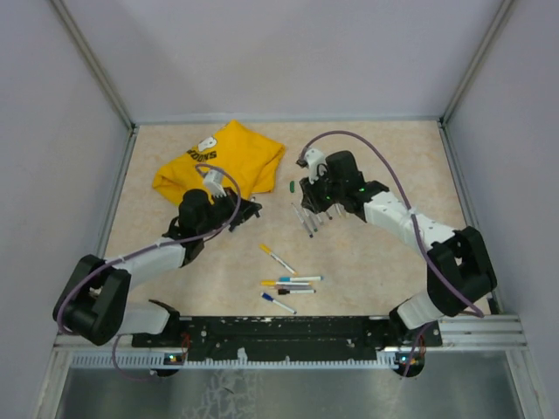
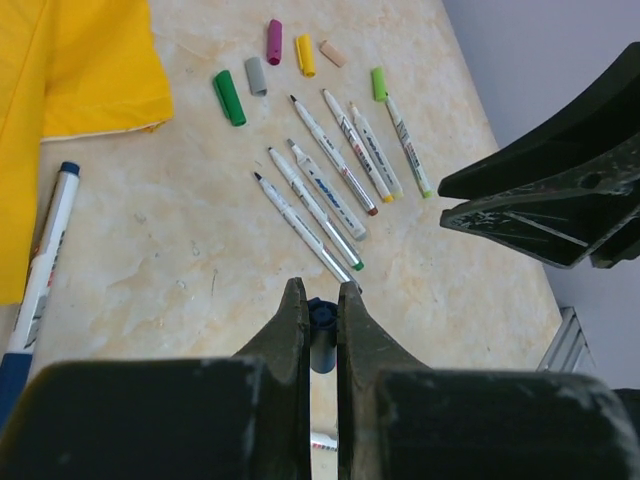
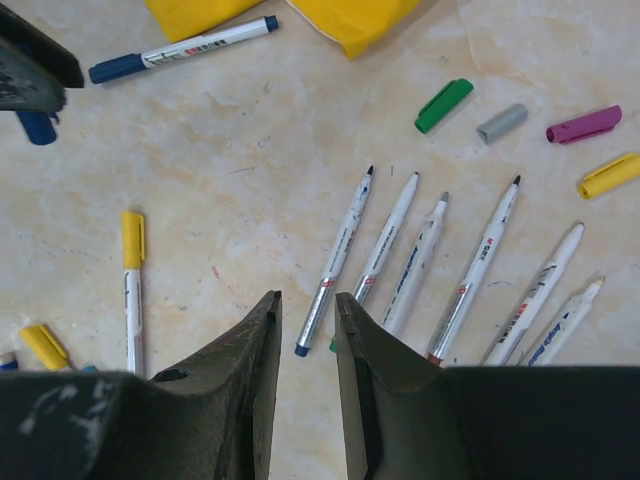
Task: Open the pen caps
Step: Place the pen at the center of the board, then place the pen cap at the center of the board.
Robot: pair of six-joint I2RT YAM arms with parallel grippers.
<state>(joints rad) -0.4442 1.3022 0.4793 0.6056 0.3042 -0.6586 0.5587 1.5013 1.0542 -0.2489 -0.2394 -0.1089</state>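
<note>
My left gripper [image 2: 320, 290] is shut on a dark blue pen cap [image 2: 322, 322], held well above the table; it also shows in the top view [image 1: 249, 209]. My right gripper [image 3: 307, 298] is open with nothing in it, well above a row of several uncapped pens [image 3: 410, 265]. The blue-ended pen [image 3: 338, 265] lies on the table just past its fingertips. Loose caps lie beyond the row: green [image 3: 443, 105], grey [image 3: 501, 123], purple [image 3: 584, 124] and yellow [image 3: 610, 175]. A capped blue pen [image 3: 180, 48] and a capped yellow pen [image 3: 132, 290] lie apart.
A yellow T-shirt [image 1: 223, 161] is crumpled at the back left, next to the left gripper. Several more capped pens [image 1: 286, 284] lie near the front middle. The two grippers are close together, with the right gripper [image 2: 445, 203] above the pen row.
</note>
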